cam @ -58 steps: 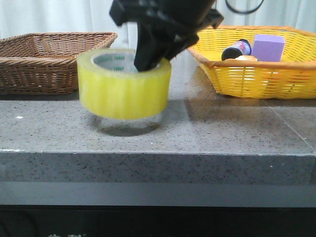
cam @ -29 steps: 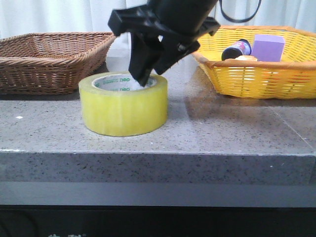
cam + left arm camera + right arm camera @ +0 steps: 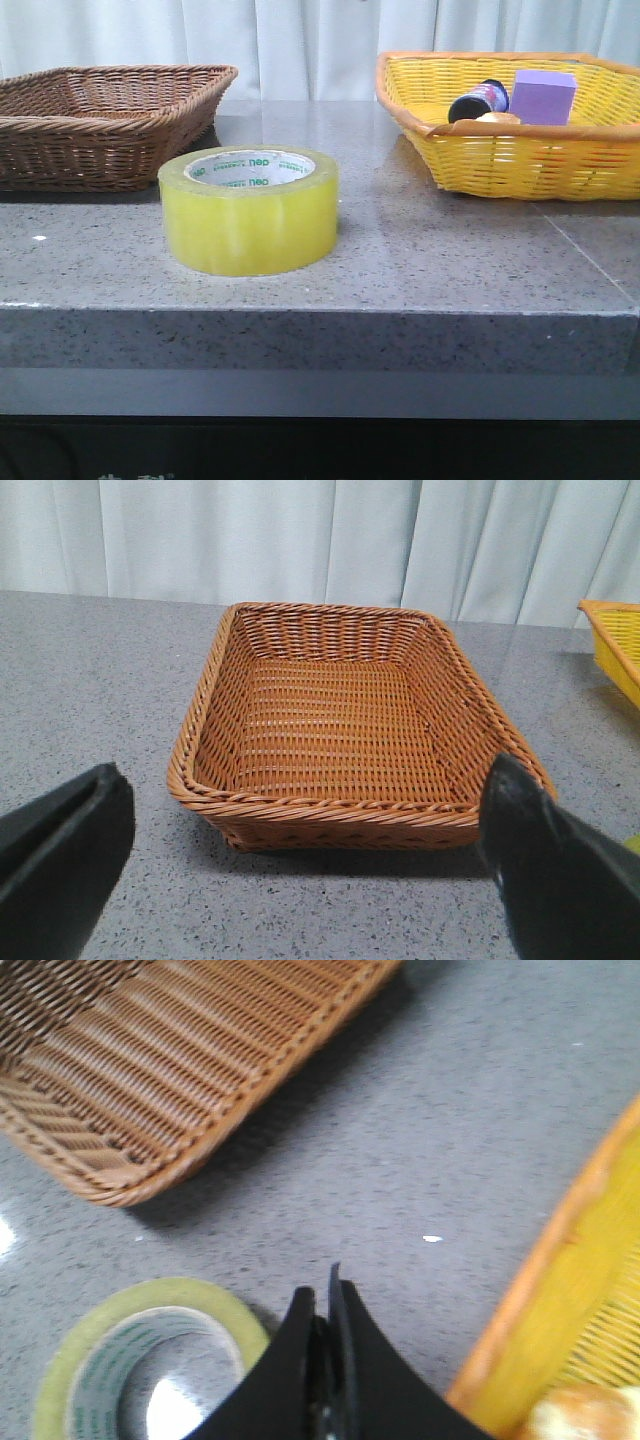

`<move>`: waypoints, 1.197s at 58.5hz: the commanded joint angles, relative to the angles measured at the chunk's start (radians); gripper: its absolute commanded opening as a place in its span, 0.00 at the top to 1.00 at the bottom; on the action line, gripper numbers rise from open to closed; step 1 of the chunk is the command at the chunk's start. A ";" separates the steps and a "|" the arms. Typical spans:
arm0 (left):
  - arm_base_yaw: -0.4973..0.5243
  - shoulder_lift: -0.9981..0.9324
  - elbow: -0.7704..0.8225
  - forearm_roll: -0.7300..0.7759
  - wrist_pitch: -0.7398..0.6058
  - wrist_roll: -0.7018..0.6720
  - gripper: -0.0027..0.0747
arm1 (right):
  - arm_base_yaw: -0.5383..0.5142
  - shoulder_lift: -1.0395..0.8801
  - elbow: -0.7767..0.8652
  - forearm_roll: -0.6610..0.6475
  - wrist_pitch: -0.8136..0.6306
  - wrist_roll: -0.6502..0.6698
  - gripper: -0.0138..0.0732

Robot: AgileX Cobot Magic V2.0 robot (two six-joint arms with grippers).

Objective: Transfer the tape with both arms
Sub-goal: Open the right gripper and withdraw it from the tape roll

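The tape [image 3: 249, 210], a wide yellowish roll with a white core and green print, lies flat on the grey stone counter [image 3: 420, 270] between the two baskets. No arm shows in the front view. In the right wrist view the tape [image 3: 150, 1360] lies below and beside my right gripper [image 3: 322, 1300], whose black jaws are closed together and hold nothing. In the left wrist view my left gripper [image 3: 300, 865] is open wide and empty, its fingers [image 3: 60, 840] apart in front of the brown basket [image 3: 340, 730].
A brown wicker basket [image 3: 100, 115] stands at the back left. A yellow basket [image 3: 520, 150] at the back right holds a purple block [image 3: 545, 95] and a dark bottle [image 3: 480, 100]. The counter's front edge [image 3: 320, 312] is close to the tape.
The right arm held the tape lifted, set it down on the counter, let go and rose out of the front view. The tape now rests free.
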 commanded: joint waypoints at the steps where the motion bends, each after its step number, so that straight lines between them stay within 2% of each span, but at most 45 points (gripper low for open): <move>1: 0.000 0.009 -0.035 -0.006 -0.080 -0.011 0.07 | -0.058 -0.077 -0.028 0.007 -0.033 0.003 0.94; 13: 0.000 0.009 -0.035 -0.006 -0.080 -0.011 0.07 | -0.227 -0.180 0.012 0.007 0.051 0.008 0.94; 27: 0.000 0.009 -0.035 -0.006 -0.080 -0.011 0.07 | -0.405 -0.408 0.229 0.007 0.013 0.044 0.94; 37: 0.000 0.009 -0.035 -0.006 -0.080 -0.011 0.07 | -0.410 -0.619 0.465 0.041 -0.151 0.044 0.94; 43: 0.000 0.009 -0.035 -0.006 -0.080 -0.011 0.07 | -0.410 -0.806 0.664 0.061 -0.261 0.044 0.94; 52: 0.000 0.009 -0.035 -0.006 -0.080 -0.011 0.07 | -0.410 -1.032 0.868 0.061 -0.314 0.044 0.94; 60: 0.000 0.009 -0.035 -0.006 -0.080 -0.011 0.07 | -0.410 -1.188 0.981 0.061 -0.318 0.044 0.94; 70: -0.002 0.015 -0.040 -0.042 -0.026 -0.009 0.07 | -0.410 -1.273 1.018 0.061 -0.343 0.044 0.94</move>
